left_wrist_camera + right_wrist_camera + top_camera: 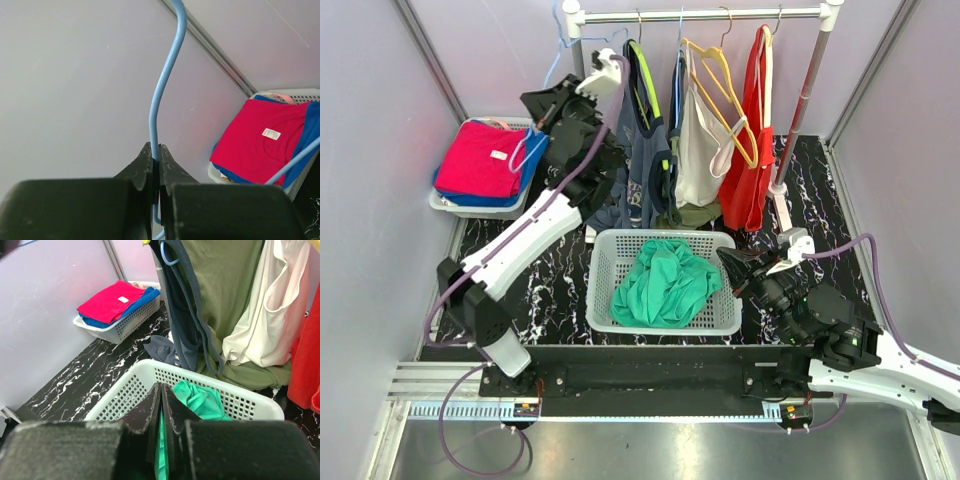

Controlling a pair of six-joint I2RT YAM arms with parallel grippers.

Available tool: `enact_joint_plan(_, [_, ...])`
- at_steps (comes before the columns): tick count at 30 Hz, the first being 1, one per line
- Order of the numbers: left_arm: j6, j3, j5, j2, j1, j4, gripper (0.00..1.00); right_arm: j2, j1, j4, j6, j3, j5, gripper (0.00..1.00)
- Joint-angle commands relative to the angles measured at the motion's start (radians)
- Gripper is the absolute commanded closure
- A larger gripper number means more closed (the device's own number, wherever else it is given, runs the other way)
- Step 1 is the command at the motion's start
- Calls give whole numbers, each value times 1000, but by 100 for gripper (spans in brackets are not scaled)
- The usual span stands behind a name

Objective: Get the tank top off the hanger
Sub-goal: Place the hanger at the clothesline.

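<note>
My left gripper (542,98) is raised at the back left, beside the rail's left end. In the left wrist view it (155,152) is shut on the thin wire of a bare light-blue hanger (160,95), which carries no garment. A crumpled green tank top (665,283) lies in the white basket (610,245) at the table's middle. My right gripper (725,258) hovers over the basket's right rim. In the right wrist view its jaws (161,390) are pressed together over the basket (125,385), with the green fabric (200,400) showing behind and below them.
A clothes rail (700,15) at the back carries a navy top (635,170), a white top (700,150) and a red one (750,170) on hangers. A small basket with folded red and blue clothes (480,160) stands at the back left. The rail's slanted pole (800,110) is at the right.
</note>
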Motion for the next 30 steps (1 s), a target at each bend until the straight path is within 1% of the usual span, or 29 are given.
enact_joint_plan(1, [26,36,-9,85,-10,46,100,-8,3,12,-20,2,-4,90])
enact_joint_plan(2, [-24,50,-8,88,-9,-16,100,-13,3,8,-19,3,-4,90])
enact_joint_plan(3, [-116,68,-9,91,-9,-136,100,-13,2,6,-19,5,-2,91])
enact_joint_plan(5, [-169,119,-12,105,-7,-211,100,-24,3,-4,-17,5,-2,91])
enact_joint_plan(8, [-106,148,-30,140,-1,-141,100,-33,2,-9,-14,5,-2,91])
enact_joint_plan(9, [-26,151,-35,149,0,-46,100,-34,3,-9,-16,5,-2,91])
enact_joint_plan(11, [67,162,-46,186,3,64,100,-33,3,-11,-14,6,-5,91])
enact_joint_plan(12, [148,170,-52,201,5,158,100,-33,3,-11,-14,8,-7,91])
enact_joint_plan(13, [184,193,-57,227,5,198,100,-28,2,-11,-14,8,-9,91])
enact_joint_plan(14, [219,202,-66,241,5,271,100,-28,3,-11,-10,8,-12,91])
enact_joint_plan(15, [266,216,-73,252,5,295,100,-27,2,-12,-8,8,-12,91])
enact_joint_plan(18, [265,248,-89,257,3,306,100,-22,2,-21,1,9,-19,91])
enact_joint_plan(22, [182,233,-110,223,5,209,100,-27,3,-29,9,8,-19,91])
enact_joint_plan(30, [193,283,-138,266,8,195,100,-22,2,-32,7,9,-27,92])
